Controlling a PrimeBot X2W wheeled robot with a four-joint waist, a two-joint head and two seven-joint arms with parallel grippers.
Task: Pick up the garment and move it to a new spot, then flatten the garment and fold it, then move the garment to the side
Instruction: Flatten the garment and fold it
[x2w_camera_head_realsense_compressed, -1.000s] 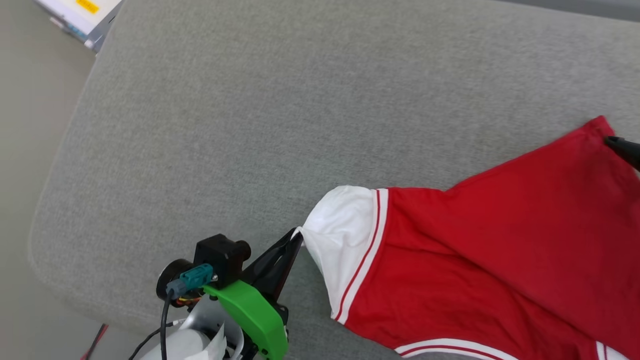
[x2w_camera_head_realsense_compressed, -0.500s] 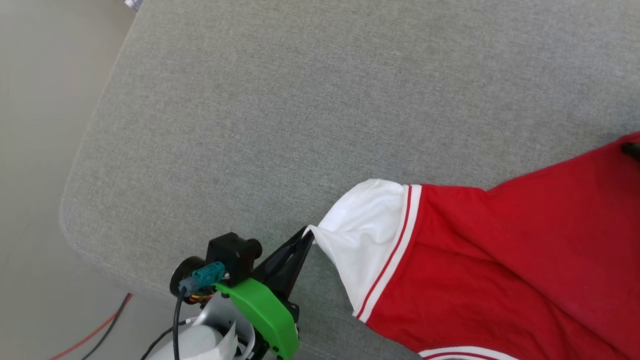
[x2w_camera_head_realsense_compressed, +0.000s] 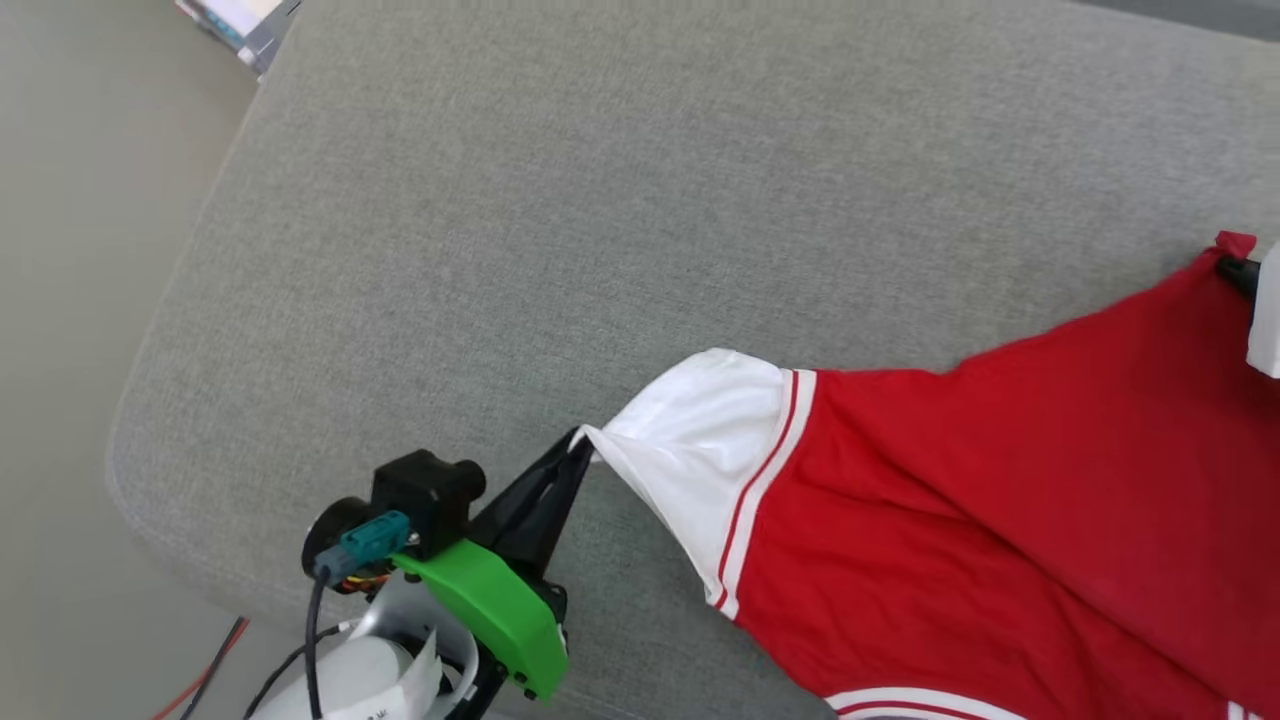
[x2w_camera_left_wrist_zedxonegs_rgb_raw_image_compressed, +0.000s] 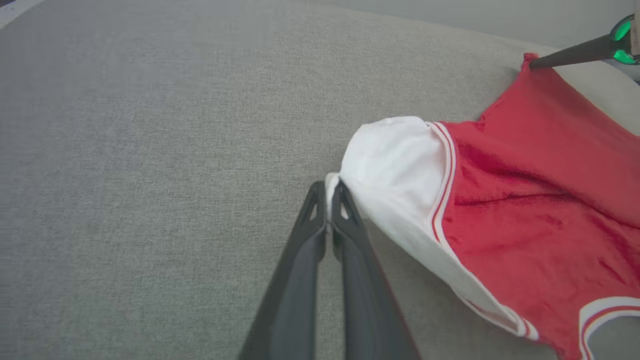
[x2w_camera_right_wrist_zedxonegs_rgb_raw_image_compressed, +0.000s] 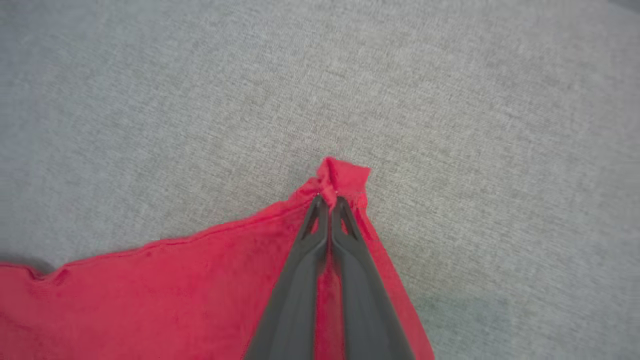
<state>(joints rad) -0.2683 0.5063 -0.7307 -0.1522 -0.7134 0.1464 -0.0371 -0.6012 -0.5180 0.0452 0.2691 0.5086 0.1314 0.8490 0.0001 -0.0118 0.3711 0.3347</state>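
The garment (x2w_camera_head_realsense_compressed: 1000, 480), red with a white sleeve and red-striped trim, lies stretched over the grey cushion at the right of the head view. My left gripper (x2w_camera_head_realsense_compressed: 578, 445) is shut on the tip of the white sleeve (x2w_camera_left_wrist_zedxonegs_rgb_raw_image_compressed: 395, 165), its dark fingers (x2w_camera_left_wrist_zedxonegs_rgb_raw_image_compressed: 345, 225) pinched together on the cloth in the left wrist view. My right gripper (x2w_camera_right_wrist_zedxonegs_rgb_raw_image_compressed: 328, 199) is shut on a red corner of the garment (x2w_camera_right_wrist_zedxonegs_rgb_raw_image_compressed: 345, 175), which bunches up past the fingertips. That same corner (x2w_camera_head_realsense_compressed: 1235, 243) shows at the far right edge of the head view, and in the left wrist view (x2w_camera_left_wrist_zedxonegs_rgb_raw_image_compressed: 530, 59) at the top right.
The grey fabric cushion (x2w_camera_head_realsense_compressed: 600, 200) spreads wide to the left and back of the garment. Its rounded left edge (x2w_camera_head_realsense_compressed: 130, 420) drops to a pale floor. A white box-shaped object shows at the top left, and cables (x2w_camera_head_realsense_compressed: 200, 680) at the bottom left.
My right gripper has shut on the garment's red corner, which now stands bunched up. The head camera has shifted. The left gripper keeps its hold on the sleeve.
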